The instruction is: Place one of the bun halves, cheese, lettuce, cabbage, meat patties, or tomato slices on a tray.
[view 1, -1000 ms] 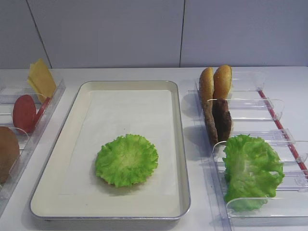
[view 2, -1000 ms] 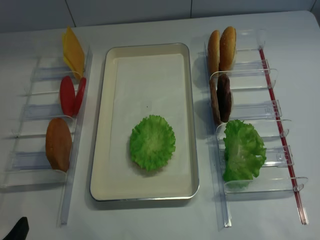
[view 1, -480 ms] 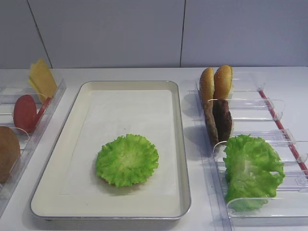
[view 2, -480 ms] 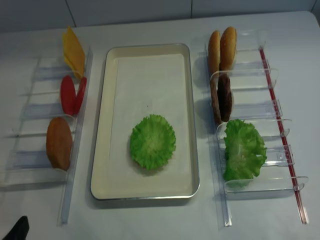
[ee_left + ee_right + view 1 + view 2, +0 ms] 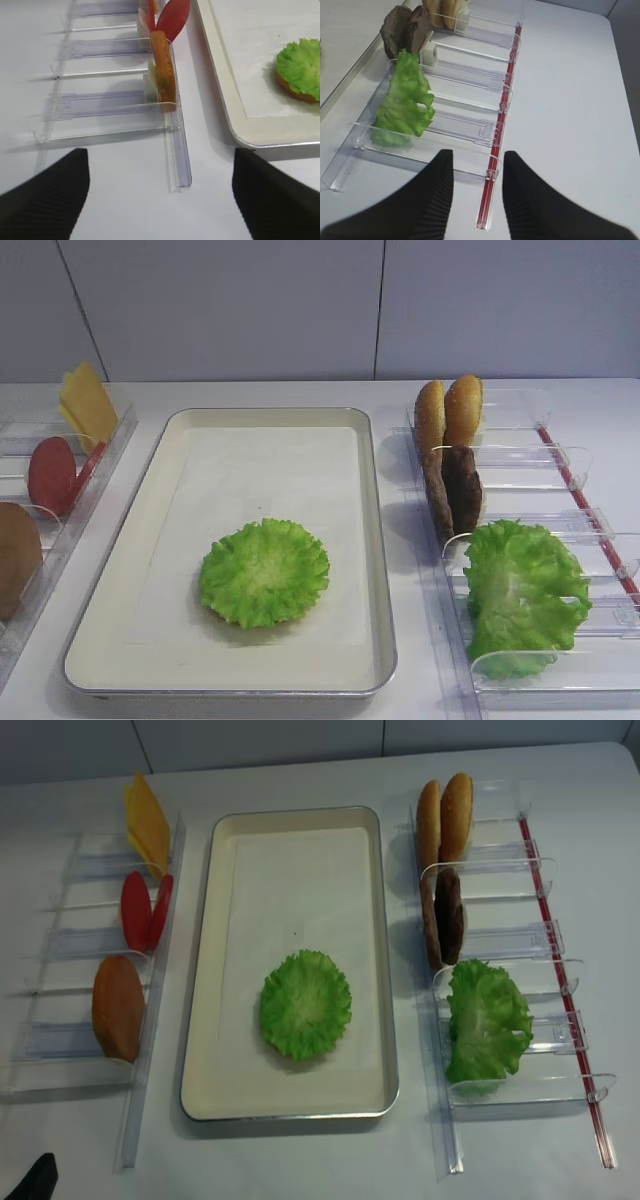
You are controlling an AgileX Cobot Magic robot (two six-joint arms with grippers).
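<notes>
The lettuce [image 5: 263, 572] lies flat in the near half of the tray [image 5: 205, 970]. In the left wrist view a brown bun edge [image 5: 289, 88] shows under the lettuce [image 5: 300, 65]. Bun halves [image 5: 448, 410] and meat patties [image 5: 452, 490] stand in the right rack. Cheese [image 5: 85, 405], tomato slices [image 5: 52, 475] and another bun half [image 5: 15, 555] stand in the left rack. I cannot tell a cabbage apart. My left gripper [image 5: 161, 152] is open and holds nothing, near the left rack's front end. Over the right rack's near end, my right gripper [image 5: 478, 155] is open and holds nothing.
A bigger bunch of green leaves [image 5: 525, 590] leans in the near slots of the clear right rack [image 5: 470, 135], which has a red strip [image 5: 495, 165] along its outer side. The clear left rack [image 5: 105, 105] lies left of the tray. White tabletop surrounds everything.
</notes>
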